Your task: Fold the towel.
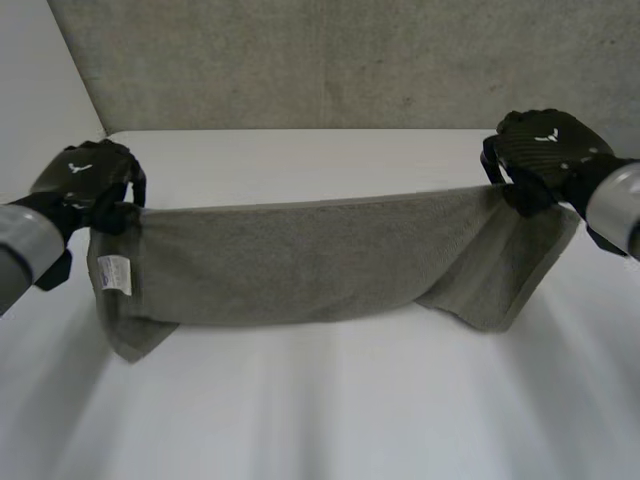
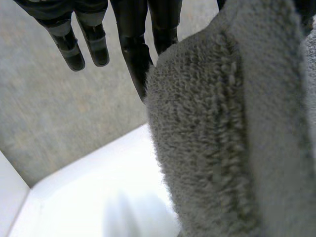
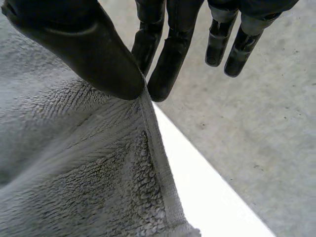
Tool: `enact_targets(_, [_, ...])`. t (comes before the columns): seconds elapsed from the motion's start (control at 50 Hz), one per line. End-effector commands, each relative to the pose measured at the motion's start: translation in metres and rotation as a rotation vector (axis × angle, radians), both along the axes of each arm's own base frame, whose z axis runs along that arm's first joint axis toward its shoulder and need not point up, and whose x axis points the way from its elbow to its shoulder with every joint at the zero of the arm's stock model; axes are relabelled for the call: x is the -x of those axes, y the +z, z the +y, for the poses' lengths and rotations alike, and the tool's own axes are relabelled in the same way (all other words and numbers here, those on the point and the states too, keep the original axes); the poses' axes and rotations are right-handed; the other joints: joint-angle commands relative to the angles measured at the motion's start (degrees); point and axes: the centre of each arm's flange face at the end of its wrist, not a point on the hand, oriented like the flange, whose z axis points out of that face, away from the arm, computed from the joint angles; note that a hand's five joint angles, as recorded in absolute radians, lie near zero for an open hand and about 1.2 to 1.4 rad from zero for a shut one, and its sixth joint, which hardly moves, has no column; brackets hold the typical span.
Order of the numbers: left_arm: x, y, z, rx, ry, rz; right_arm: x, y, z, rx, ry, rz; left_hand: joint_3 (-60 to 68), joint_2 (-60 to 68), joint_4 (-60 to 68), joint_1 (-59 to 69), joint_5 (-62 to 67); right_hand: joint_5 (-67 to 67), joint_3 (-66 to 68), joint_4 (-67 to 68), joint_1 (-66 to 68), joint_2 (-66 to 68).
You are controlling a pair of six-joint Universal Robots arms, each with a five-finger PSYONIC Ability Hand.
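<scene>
With the left robot hand [image 1: 85, 180] pinching one upper corner of the towel [image 1: 300, 260] and the right robot hand [image 1: 545, 150] pinching the other, so it hangs between them over the desk [image 1: 320, 410], we should lower both corners level and taut.

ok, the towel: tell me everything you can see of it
The towel is grey-green terry with a stitched hem and a white label near its left end. It hangs stretched between the left hand and the right hand, each pinching an upper corner, above the white table. The top edge runs nearly straight; both ends droop lower than the middle. Whether the low corners touch the table is unclear.
</scene>
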Motion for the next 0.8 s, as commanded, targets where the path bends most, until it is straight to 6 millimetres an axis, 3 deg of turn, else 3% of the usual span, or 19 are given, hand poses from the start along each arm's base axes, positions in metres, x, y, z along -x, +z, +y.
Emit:
enact_targets(0.02, [0.026, 0.018, -0.045, 0.043, 0.024, -0.005, -0.013, 0.049, -0.048, 0.261, -0.046, -0.118, -2.94, 3.51, -3.36, 6.06, 3.74, 3.49, -2.47, -4.37, 4.5, 4.45])
enact_targets(0.04, [0.032, 0.041, -0.05, 0.109, 0.027, 0.007, -0.014, 0.08, -0.051, 0.355, -0.058, -0.186, -2.94, 3.51, -3.36, 6.06, 3.74, 3.49, -2.47, -4.37, 4.5, 4.45])
enact_targets(0.06, [0.036, 0.076, -0.05, 0.211, 0.029, 0.039, -0.014, 0.08, -0.051, 0.356, -0.058, -0.187, -2.94, 3.51, -3.36, 6.06, 3.74, 3.49, -2.47, -4.37, 4.5, 4.45])
enact_targets(0.08, [0.036, 0.077, -0.05, 0.212, 0.029, 0.04, -0.015, 0.113, -0.048, 0.436, -0.061, -0.274, -2.94, 3.51, -3.36, 6.06, 3.74, 3.49, -2.47, -4.37, 4.5, 4.45])
enact_targets(0.1, [0.034, 0.117, -0.043, 0.326, 0.031, 0.085, -0.012, 0.145, -0.04, 0.509, -0.059, -0.362, -2.94, 3.51, -3.36, 6.06, 3.74, 3.49, -2.47, -4.37, 4.5, 4.45])
enact_targets(0.12, [0.032, 0.157, -0.029, 0.445, 0.024, 0.152, -0.012, 0.146, -0.04, 0.51, -0.059, -0.363, -2.94, 3.51, -3.36, 6.06, 3.74, 3.49, -2.47, -4.37, 4.5, 4.45])
enact_targets(0.14, [0.032, 0.158, -0.029, 0.446, 0.024, 0.152, -0.01, 0.166, -0.033, 0.556, -0.048, -0.425, -2.94, 3.51, -3.36, 6.06, 3.74, 3.49, -2.47, -4.37, 4.5, 4.45])
enact_targets(0.16, [0.028, 0.183, -0.019, 0.532, 0.016, 0.212, -0.009, 0.173, -0.032, 0.566, -0.033, -0.465, -2.94, 3.51, -3.36, 6.06, 3.74, 3.49, -2.47, -4.37, 4.5, 4.45])
enact_targets(0.2, [0.028, 0.195, -0.014, 0.582, -0.001, 0.257, -0.01, 0.17, -0.032, 0.555, -0.02, -0.471, -2.94, 3.51, -3.36, 6.06, 3.74, 3.49, -2.47, -4.37, 4.5, 4.45])
enact_targets(0.28, [0.03, 0.174, -0.019, 0.554, -0.035, 0.272, -0.015, 0.149, -0.032, 0.49, 0.001, -0.443, -2.94, 3.51, -3.36, 6.06, 3.74, 3.49, -2.47, -4.37, 4.5, 4.45])
enact_targets(0.32, [0.03, 0.163, -0.019, 0.528, -0.038, 0.252, -0.015, 0.119, -0.032, 0.418, 0.004, -0.395, -2.94, 3.51, -3.36, 6.06, 3.74, 3.49, -2.47, -4.37, 4.5, 4.45])
enact_targets(0.36, [0.031, 0.151, -0.02, 0.499, -0.04, 0.232, -0.015, 0.107, -0.03, 0.391, 0.004, -0.368, -2.94, 3.51, -3.36, 6.06, 3.74, 3.49, -2.47, -4.37, 4.5, 4.45])
enact_targets(0.42, [0.031, 0.125, -0.021, 0.441, -0.035, 0.186, -0.014, 0.085, -0.025, 0.346, 0.0, -0.314, -2.94, 3.51, -3.36, 6.06, 3.74, 3.49, -2.47, -4.37, 4.5, 4.45])
enact_targets(0.46, [0.022, 0.093, -0.022, 0.363, -0.006, 0.133, -0.013, 0.075, -0.023, 0.323, -0.003, -0.287, -2.94, 3.51, -3.36, 6.06, 3.74, 3.49, -2.47, -4.37, 4.5, 4.45])
enact_targets(0.52, [0.019, 0.077, -0.021, 0.321, 0.002, 0.11, -0.009, 0.051, -0.018, 0.27, -0.019, -0.243, -2.94, 3.51, -3.36, 6.06, 3.74, 3.49, -2.47, -4.37, 4.5, 4.45])
enact_targets(0.56, [0.018, 0.045, -0.012, 0.235, -0.014, 0.072, -0.006, 0.04, -0.016, 0.242, -0.022, -0.222, -2.94, 3.51, -3.36, 6.06, 3.74, 3.49, -2.47, -4.37, 4.5, 4.45])
enact_targets(0.66, [0.016, 0.004, 0.004, 0.131, -0.066, 0.052, 0.008, -0.016, -0.001, 0.081, 0.022, -0.158, -2.94, 3.51, -3.36, 6.06, 3.74, 3.49, -2.47, -4.37, 4.5, 4.45])
enact_targets(0.74, [0.011, -0.011, 0.013, 0.079, -0.074, 0.05, 0.015, -0.023, 0.013, 0.055, 0.051, -0.148, -2.94, 3.51, -3.36, 6.06, 3.74, 3.49, -2.47, -4.37, 4.5, 4.45])
enact_targets(0.8, [0.006, -0.006, 0.023, 0.081, -0.072, 0.05, 0.021, -0.01, 0.027, 0.089, 0.05, -0.148, -2.94, 3.51, -3.36, 6.06, 3.74, 3.49, -2.47, -4.37, 4.5, 4.45])
